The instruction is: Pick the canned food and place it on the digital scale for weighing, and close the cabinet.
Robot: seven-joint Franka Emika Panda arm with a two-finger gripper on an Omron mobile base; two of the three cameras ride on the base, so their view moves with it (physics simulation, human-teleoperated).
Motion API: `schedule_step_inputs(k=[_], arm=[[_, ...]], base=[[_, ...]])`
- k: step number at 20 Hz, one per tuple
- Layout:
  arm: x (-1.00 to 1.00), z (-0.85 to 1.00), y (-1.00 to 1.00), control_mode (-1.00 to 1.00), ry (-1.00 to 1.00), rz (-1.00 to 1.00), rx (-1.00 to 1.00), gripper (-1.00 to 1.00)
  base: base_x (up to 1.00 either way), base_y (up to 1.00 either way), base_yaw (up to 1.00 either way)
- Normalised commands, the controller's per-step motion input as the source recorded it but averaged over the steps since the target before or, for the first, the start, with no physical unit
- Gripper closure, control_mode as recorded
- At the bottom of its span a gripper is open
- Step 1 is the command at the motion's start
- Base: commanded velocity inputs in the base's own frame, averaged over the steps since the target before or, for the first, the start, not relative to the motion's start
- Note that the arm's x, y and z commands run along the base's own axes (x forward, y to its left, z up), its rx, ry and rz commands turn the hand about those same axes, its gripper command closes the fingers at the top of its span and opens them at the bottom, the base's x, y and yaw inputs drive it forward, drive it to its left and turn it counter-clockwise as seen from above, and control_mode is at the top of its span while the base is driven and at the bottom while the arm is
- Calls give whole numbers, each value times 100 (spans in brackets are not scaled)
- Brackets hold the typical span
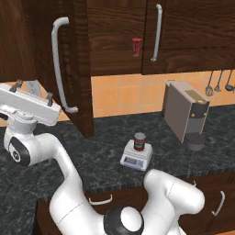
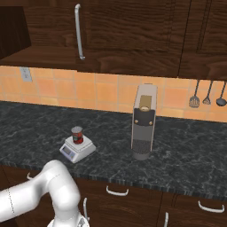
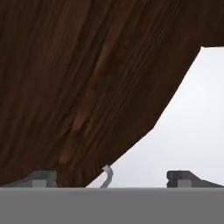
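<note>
Seen from the left base view, at the left edge of the frame: white two-finger hand (image 1: 33,90), flat and tilted, dark finger tips standing wide apart with nothing between them, just left of the swung-out door. Upper left to centre-left: large dark brown wooden wall cabinet (image 1: 119,36), its left door (image 1: 75,69) hanging open, edge-on toward the camera, long silver bar handle (image 1: 59,64) on its face. Upper centre: slim plain red tapered cup (image 1: 137,46) inside the open cabinet, beside the second silver bar handle (image 1: 157,32) of the shut right door. Centre of the frame: small short red-labelled canned food (image 1: 140,141) with silvery-white lid, upright on the platform of the small flat white-grey digital scale (image 1: 136,156), dark display strip on the sloped front facing the camera; scale resting on the dark marbled stone bench (image 1: 101,160). Right of centre: big grey boxy coffee machine (image 1: 186,114) against the orange tiled wall, well apart from the scale. Upper right: dark utensils (image 1: 219,82) hanging on the tiles.

Seen from the right base view, lower left of centre: same tin on the scale, coffee machine to its right at mid-frame.

Seen from the hand view: dark wood grain close across upper left, pale blank space at right, two finger tips (image 3: 41,178) low down and far apart.
</note>
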Motion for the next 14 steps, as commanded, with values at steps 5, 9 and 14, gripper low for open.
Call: schedule_step_inputs(k=[5, 9, 14], arm=[[2, 0, -100, -100, 63, 0, 30, -100], [8, 1, -100, -100, 66, 0, 29, -100], [63, 0, -100, -100, 66, 0, 19, -100]], base=[[0, 0, 0], [0, 0, 0], [0, 0, 0]])
